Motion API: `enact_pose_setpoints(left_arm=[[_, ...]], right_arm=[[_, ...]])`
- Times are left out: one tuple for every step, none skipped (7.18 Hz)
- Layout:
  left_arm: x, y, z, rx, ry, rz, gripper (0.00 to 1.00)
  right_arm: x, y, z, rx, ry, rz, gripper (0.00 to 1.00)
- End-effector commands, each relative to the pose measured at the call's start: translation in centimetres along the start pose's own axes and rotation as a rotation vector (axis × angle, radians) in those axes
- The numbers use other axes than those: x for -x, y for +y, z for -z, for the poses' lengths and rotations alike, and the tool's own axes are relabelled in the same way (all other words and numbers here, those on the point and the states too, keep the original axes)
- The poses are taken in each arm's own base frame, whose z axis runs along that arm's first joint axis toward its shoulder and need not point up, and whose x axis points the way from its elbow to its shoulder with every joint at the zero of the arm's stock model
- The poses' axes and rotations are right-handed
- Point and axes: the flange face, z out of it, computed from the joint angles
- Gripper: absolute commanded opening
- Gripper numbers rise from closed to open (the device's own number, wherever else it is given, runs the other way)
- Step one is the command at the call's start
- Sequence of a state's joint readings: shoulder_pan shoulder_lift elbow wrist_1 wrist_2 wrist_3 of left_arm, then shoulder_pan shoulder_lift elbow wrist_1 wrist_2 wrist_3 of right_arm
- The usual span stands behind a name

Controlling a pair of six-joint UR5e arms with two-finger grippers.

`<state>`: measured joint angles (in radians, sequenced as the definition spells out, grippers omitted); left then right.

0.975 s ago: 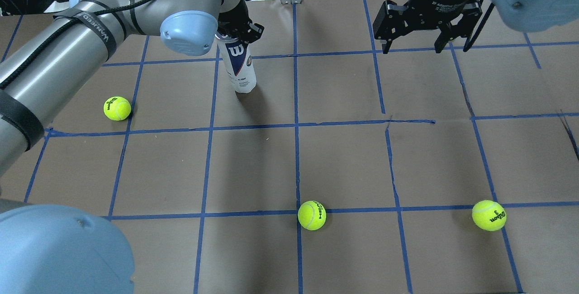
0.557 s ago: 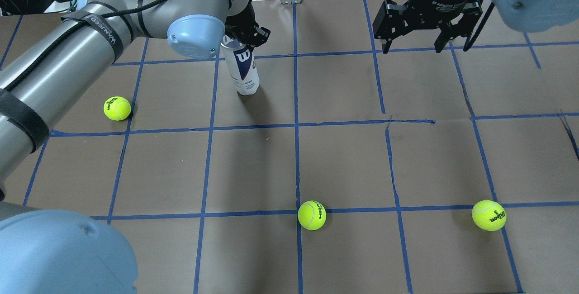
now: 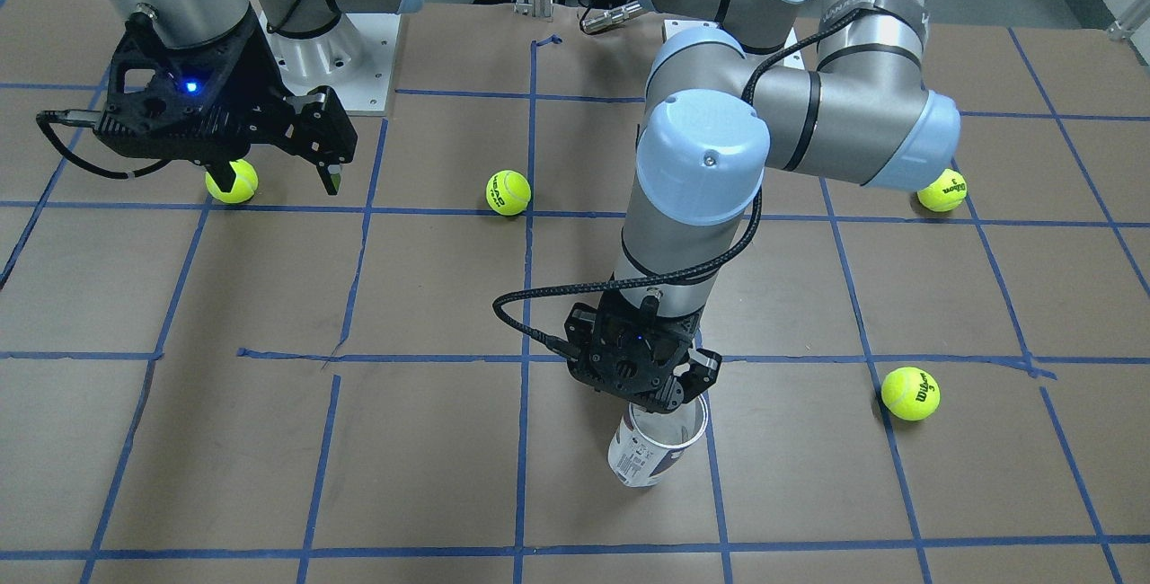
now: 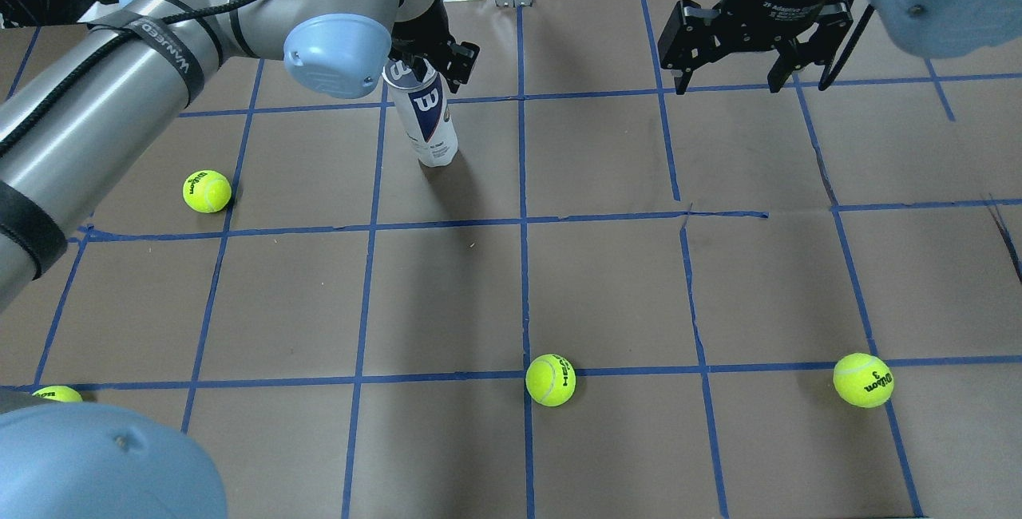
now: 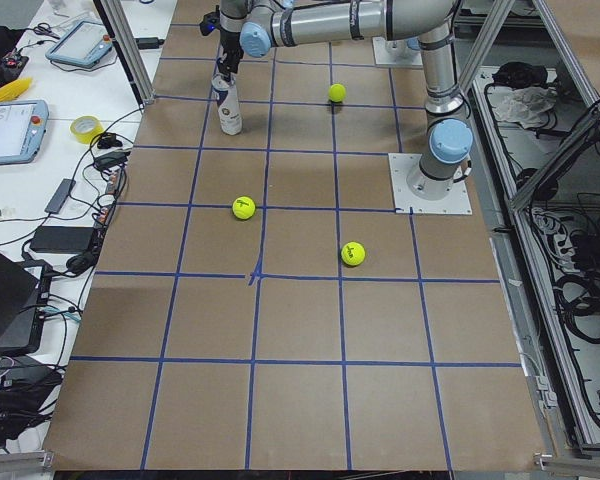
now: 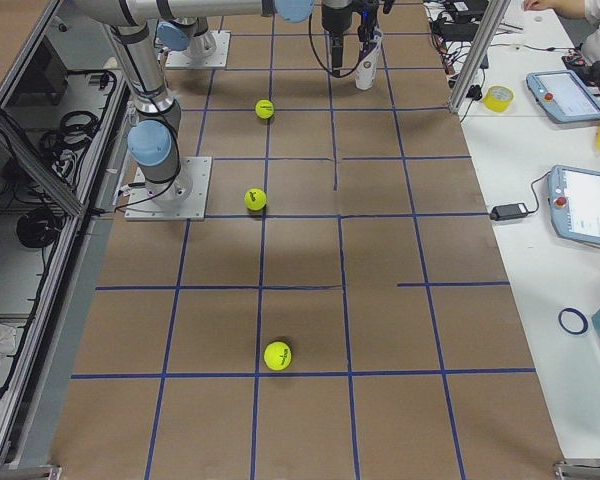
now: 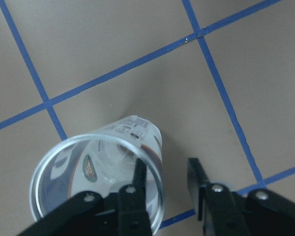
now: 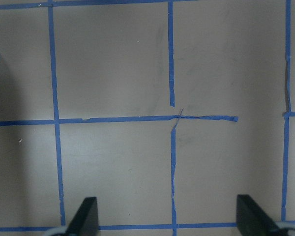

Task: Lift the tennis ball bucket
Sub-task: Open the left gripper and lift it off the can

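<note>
the left arm [image 4: 160,64] is stretched forward and bent at the elbow, wrist turned down, with the left gripper [image 7: 166,172] narrowly parted. the right gripper [image 4: 726,86] is pointed down, its fingers spread wide.

Overhead, the left arm's joint cap [image 4: 96,463] hides most of one tennis ball [image 4: 56,394].

We see the slim clear-plastic tennis ball can [image 4: 427,116] with its white-and-navy label, empty and open-mouthed. It leans slightly near the surface's edge opposite the robot.
</note>
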<state>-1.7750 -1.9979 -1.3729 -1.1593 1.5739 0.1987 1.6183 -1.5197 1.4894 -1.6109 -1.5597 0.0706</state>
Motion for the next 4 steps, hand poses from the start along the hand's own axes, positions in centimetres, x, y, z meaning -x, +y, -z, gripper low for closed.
enact_pose_setpoints(left_arm=[[0.3,0.8,8.1,0.045,0.005,0.118,1.00],[1.2,1.6,11.7,0.089,-0.003,0.212,1.00],[4.8,3.1,14.2,0.100,-0.011,0.287,1.00],[9.1,4.9,15.4,0.110,-0.016,0.365,1.00]], right_arm=[[0.2,0.1,0.0,0.000,0.000,0.003,1.00],[0.2,0.1,0.0,0.000,-0.001,0.003,1.00],[0.0,0.1,-0.1,0.003,-0.001,-0.001,1.00],[0.2,0.0,-0.2,0.005,-0.001,0.002,1.00]])
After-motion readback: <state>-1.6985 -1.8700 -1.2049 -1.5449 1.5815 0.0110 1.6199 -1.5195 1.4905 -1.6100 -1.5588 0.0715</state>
